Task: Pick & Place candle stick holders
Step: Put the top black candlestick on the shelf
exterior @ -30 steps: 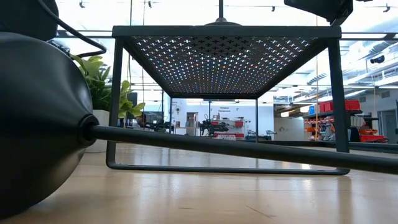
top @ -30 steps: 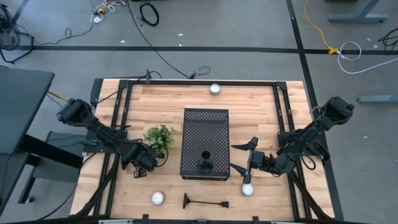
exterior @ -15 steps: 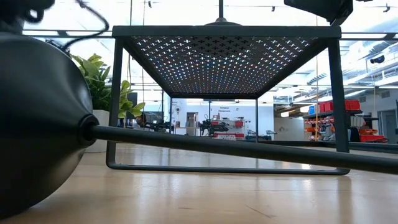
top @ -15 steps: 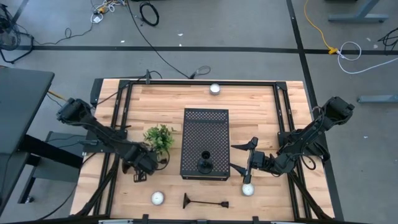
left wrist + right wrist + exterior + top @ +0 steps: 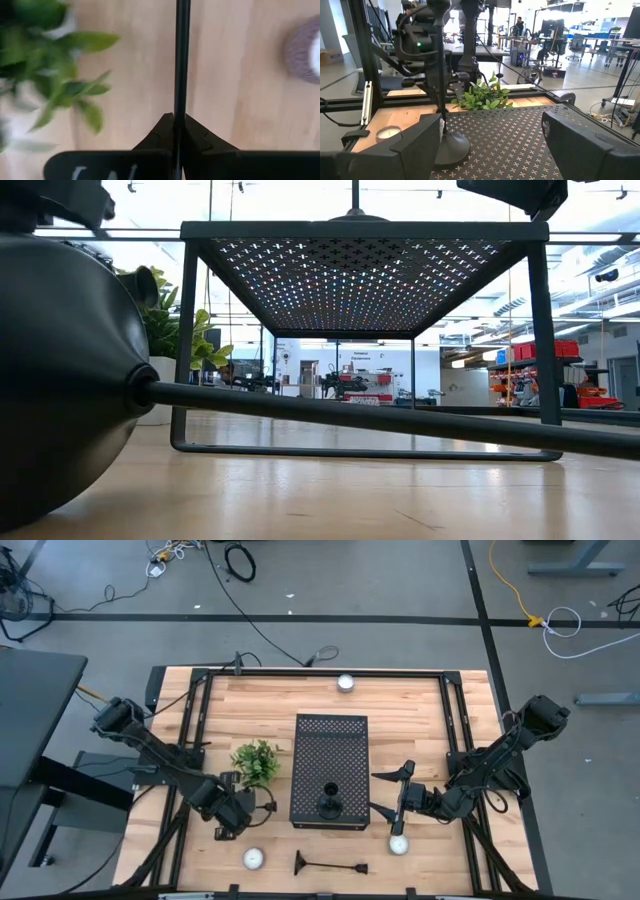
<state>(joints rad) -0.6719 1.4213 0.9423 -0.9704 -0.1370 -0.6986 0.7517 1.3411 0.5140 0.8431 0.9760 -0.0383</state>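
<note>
your left claw [image 5: 229, 821] hangs over the near-left part of the wooden surface [image 5: 400, 705], just in front of the small potted plant [image 5: 256, 761]. in the left wrist view its fingers are pinched tight on a thin black stem [image 5: 181, 65] that runs straight out ahead of them, with plant leaves to one side and a white candle [image 5: 305, 52] at the frame's edge. it looks like one of the candle stick holders, though neither end of it shows in that view.

two more are plain to see. one upright holder [image 5: 329, 802] stands on top of the black perforated box [image 5: 330, 755] at mid-surface; a lying holder [image 5: 330, 866] rests on its side near the front edge, between two white candles.

judge these as stiff metal, light in the stem and weighted at the round base, so they will swing or tip if gripped far from that base. the smooth, narrow stem could slip or rotate between flat fingers; take hold low on the stem, close to the base, and square to it.

your right claw [image 5: 398, 800] waits beside the box's right edge with its fingers spread wide and nothing between them, facing the upright holder.
</note>
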